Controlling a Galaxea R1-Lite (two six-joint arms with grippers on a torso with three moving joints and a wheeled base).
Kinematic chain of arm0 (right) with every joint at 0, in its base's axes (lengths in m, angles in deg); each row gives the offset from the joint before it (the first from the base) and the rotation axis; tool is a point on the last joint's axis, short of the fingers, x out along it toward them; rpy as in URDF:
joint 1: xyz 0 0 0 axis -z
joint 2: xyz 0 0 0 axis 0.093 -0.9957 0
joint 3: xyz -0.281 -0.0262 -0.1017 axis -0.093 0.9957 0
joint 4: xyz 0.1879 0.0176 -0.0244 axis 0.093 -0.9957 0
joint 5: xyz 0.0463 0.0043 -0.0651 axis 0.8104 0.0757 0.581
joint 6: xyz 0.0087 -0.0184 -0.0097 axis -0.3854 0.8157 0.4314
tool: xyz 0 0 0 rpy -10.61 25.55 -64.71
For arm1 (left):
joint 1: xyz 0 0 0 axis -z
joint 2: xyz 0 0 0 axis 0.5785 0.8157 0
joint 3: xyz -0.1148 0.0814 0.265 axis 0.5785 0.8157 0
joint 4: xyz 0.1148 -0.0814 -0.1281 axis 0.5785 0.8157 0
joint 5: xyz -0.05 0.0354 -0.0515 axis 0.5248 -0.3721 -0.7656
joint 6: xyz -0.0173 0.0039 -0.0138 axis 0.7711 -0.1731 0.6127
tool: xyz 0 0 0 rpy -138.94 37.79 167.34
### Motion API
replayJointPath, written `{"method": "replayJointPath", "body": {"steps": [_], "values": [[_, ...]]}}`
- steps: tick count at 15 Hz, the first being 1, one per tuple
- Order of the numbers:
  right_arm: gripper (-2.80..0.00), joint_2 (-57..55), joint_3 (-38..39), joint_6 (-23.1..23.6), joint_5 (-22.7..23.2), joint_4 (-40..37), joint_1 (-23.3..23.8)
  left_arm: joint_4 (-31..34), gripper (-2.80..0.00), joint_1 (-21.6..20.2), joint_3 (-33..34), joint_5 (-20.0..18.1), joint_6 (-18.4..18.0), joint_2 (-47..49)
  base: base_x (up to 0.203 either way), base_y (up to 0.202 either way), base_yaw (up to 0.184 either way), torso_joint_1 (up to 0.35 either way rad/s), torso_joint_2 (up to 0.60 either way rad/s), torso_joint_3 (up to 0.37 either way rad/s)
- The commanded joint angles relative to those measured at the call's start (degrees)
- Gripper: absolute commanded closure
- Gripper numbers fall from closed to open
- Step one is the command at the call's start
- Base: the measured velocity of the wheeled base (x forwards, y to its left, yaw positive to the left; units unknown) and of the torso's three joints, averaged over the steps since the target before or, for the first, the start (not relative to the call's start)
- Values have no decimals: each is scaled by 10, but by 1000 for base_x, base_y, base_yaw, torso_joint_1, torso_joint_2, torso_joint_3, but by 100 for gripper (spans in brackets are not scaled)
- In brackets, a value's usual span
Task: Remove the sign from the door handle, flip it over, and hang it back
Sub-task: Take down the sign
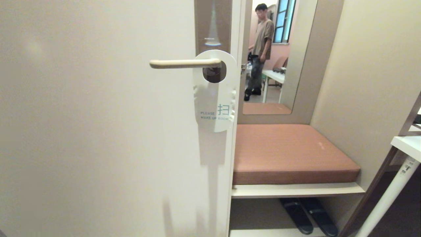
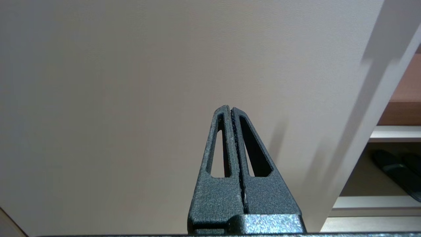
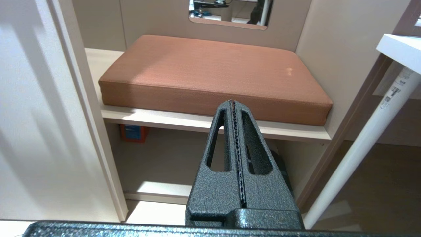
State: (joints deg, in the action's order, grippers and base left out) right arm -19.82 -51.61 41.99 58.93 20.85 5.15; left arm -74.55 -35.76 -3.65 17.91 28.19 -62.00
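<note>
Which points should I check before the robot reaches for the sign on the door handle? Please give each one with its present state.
1. Sign hangs on door handle: ok.
2. White "MAKE UP ROOM" face shows, not yet turned: ok.
3. Left gripper open for grasping: not ok, shut, facing the door.
4. Right gripper open: not ok, shut, low before the cushion.
5. Either gripper near the sign: not ok.

My view takes in a shelf (image 1: 296,190) carrying a brown cushion (image 1: 289,151); dark slippers (image 1: 309,215) lie on the shelf below.
</note>
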Motion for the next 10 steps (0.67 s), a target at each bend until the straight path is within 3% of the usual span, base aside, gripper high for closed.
{"method": "replayJointPath", "body": {"steps": [1, 10], "values": [[0, 0, 0, 0, 0, 0, 0, 0, 0, 0, 0, 0, 0, 0, 0, 0, 0, 0, 0, 0], [0, 0, 0, 0, 0, 0, -1, 0, 0, 0, 0, 0, 1, 0, 0, 0, 0, 0, 0, 0]]}}
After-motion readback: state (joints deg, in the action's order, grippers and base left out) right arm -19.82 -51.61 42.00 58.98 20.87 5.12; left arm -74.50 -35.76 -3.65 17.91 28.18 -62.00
